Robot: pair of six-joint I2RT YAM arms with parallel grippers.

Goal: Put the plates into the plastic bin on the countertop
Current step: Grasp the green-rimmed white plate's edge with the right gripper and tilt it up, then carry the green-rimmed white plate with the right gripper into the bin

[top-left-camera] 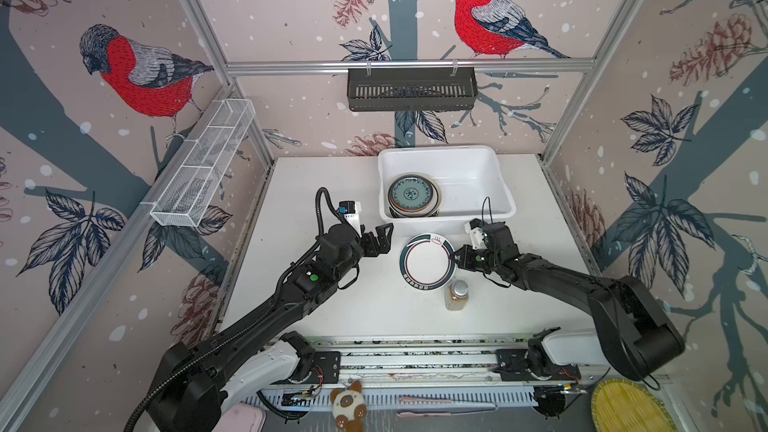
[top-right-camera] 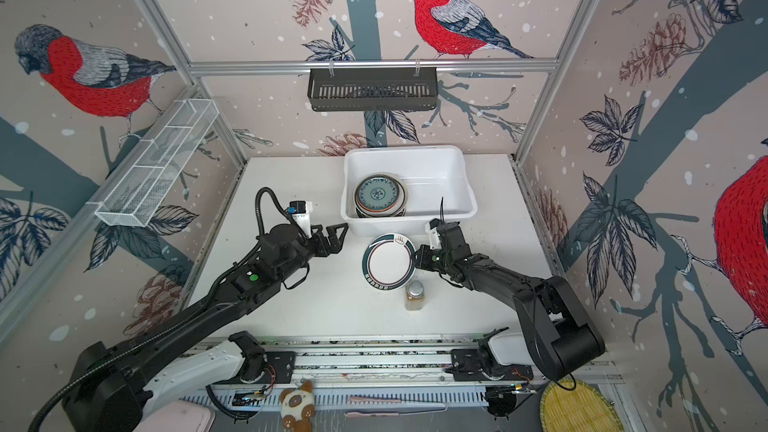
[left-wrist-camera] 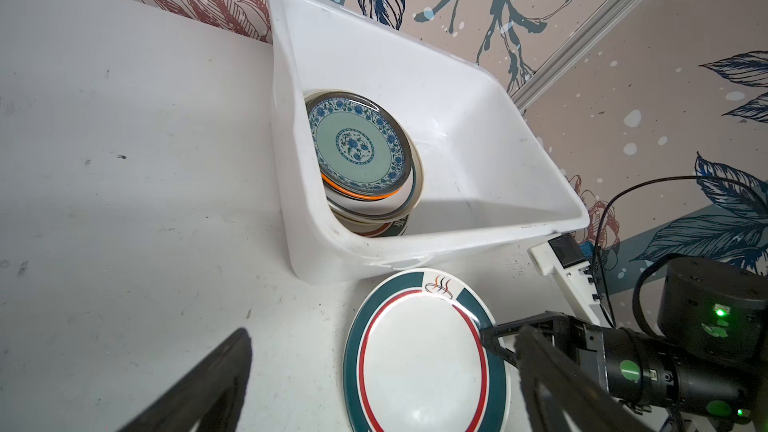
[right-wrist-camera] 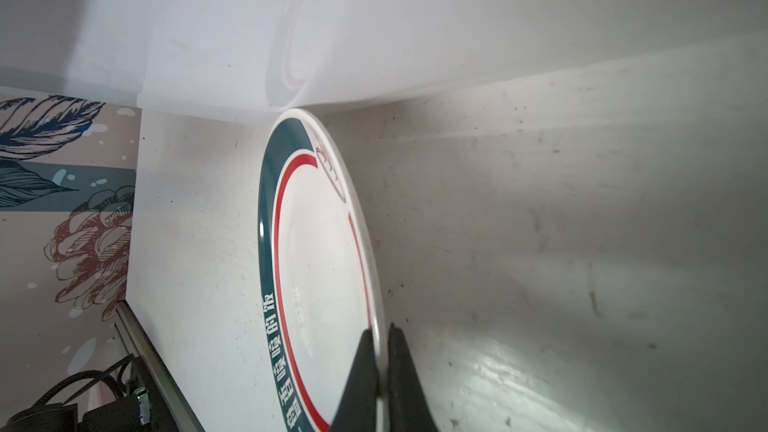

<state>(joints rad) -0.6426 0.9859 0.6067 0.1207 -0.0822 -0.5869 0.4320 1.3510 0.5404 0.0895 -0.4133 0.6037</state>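
- Nearest the arm bases, a small amber bottle point(top-left-camera: 457, 295) stands on the countertop point(top-left-camera: 316, 305), just beside the near rim of the teal-rimmed plate point(top-left-camera: 428, 261).
- That plate is tilted, its right-hand rim raised off the countertop, with its far edge right at the near wall of the plastic bin point(top-left-camera: 469, 184).
- At the plate's right-hand rim, the right gripper point(right-wrist-camera: 379, 340) pinches the thin edge, one finger above and one below.
- The plate looks rigid, glazed and probably slick, and likely to chip if knocked. The rim is the only place to take hold. Held by one edge it may droop, so it should be lifted slowly and well clear of the bin wall.
- Left of the plate, the left gripper point(top-left-camera: 384, 238) hovers with its jaws spread wide, holding nothing.
- Farther back, inside the bin, a stack of plates point(top-left-camera: 413, 195) fills the near left corner, with a blue-green patterned one on top.
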